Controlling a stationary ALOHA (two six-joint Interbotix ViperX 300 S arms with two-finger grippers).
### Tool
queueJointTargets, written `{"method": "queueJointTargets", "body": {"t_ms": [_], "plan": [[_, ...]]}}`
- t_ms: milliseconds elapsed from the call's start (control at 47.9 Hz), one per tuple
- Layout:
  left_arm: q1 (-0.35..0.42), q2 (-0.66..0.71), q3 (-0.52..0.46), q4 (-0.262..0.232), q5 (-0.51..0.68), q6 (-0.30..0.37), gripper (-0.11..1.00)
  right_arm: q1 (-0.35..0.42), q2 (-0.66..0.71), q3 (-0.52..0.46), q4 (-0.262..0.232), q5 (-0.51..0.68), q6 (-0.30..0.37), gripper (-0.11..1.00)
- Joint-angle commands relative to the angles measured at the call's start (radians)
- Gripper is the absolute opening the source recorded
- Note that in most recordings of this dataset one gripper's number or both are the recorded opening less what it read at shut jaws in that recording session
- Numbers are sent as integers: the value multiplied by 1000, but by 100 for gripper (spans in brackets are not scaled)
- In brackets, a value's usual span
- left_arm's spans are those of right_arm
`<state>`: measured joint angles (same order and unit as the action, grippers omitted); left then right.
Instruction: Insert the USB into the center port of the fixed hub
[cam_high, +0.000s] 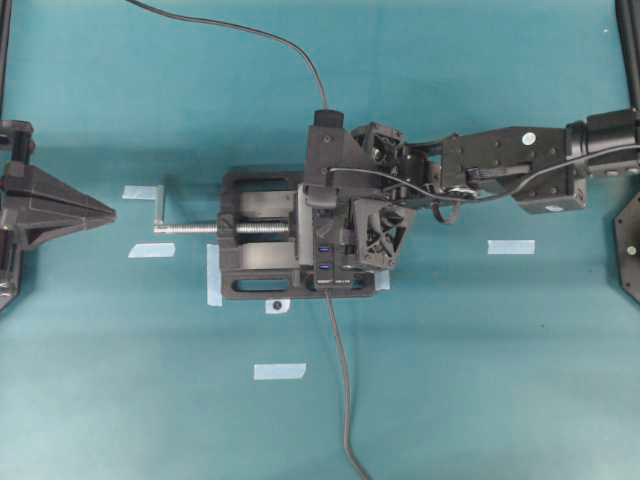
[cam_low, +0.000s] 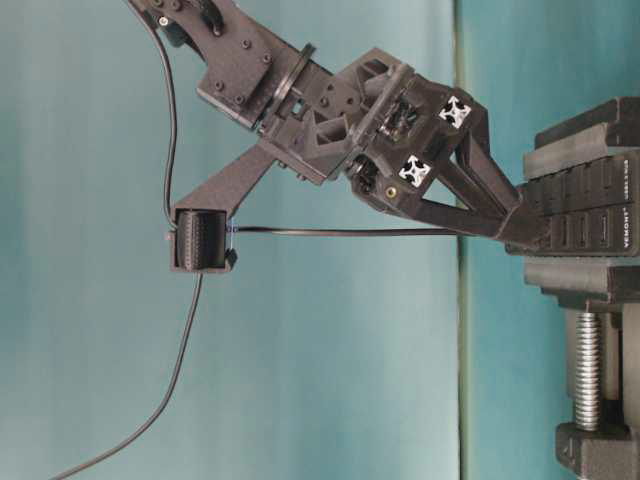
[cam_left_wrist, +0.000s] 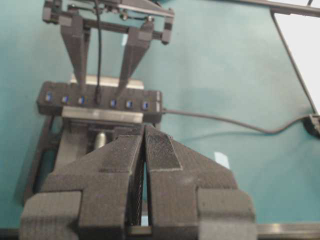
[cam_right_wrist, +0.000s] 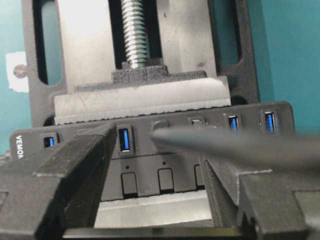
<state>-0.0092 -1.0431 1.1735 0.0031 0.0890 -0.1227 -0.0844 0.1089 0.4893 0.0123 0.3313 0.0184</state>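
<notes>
Right wrist view: the right gripper (cam_right_wrist: 160, 175) stands with jaws wide apart, straddling the hub (cam_right_wrist: 150, 145), gripping nothing. The USB (cam_right_wrist: 159, 125) sits in the center port (cam_right_wrist: 160, 131), its cable (cam_right_wrist: 240, 147) running back between the fingers. Seating depth cannot be confirmed from these views. The left gripper (cam_left_wrist: 144, 170) is parked well back with fingers pressed together, empty. Judgement: the plug is small, rigid and light; its cable is limp and will tug sideways. Any regrip belongs on the plug body's flat sides, never the cable.
</notes>
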Motion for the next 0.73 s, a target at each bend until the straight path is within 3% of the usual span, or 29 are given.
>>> {"method": "queueJointTargets", "body": {"t_ms": [0,710], "plan": [[0,5,-18,2,-8,-2,0,-5,-41,-3,-2,-3,5,69],[0,5,-18,2,-6,-2,0,-18,-164,80,2,-63,6,69]]}}
